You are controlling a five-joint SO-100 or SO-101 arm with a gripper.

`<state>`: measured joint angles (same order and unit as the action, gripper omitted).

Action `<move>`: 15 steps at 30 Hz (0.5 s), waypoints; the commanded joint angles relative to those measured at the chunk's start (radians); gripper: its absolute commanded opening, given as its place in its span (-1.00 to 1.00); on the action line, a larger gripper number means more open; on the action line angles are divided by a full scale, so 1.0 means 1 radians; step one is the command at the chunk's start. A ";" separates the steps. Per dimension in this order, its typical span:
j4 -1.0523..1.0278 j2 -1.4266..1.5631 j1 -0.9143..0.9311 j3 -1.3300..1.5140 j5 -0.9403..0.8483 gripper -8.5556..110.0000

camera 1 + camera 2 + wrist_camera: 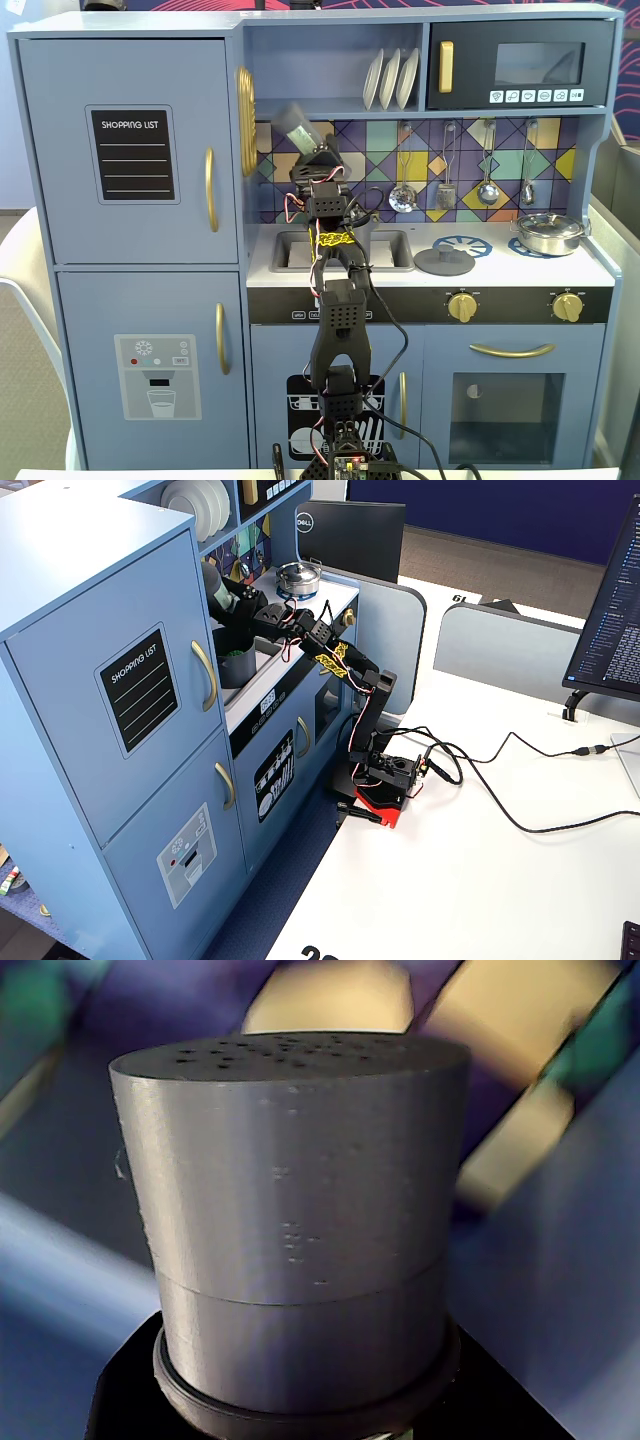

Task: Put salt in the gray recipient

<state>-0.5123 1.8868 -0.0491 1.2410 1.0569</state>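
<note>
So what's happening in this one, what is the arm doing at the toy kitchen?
The arm has reached up over the toy kitchen's sink and holds a gray salt shaker in its gripper, tilted and raised in front of the tiled backsplash. The wrist view shows the shaker close up, its perforated top in view at the upper end. A dark pot sits in the sink below. The steel pot on the stove is untouched.

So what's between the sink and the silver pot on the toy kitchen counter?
In a fixed view, a flat gray lid on a blue burner ring lies between the sink and the silver pot.
</note>
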 commanded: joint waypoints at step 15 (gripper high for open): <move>-0.006 0.025 0.005 -0.015 0.044 -0.86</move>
<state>-0.6918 1.8853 -0.0215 1.2425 1.1459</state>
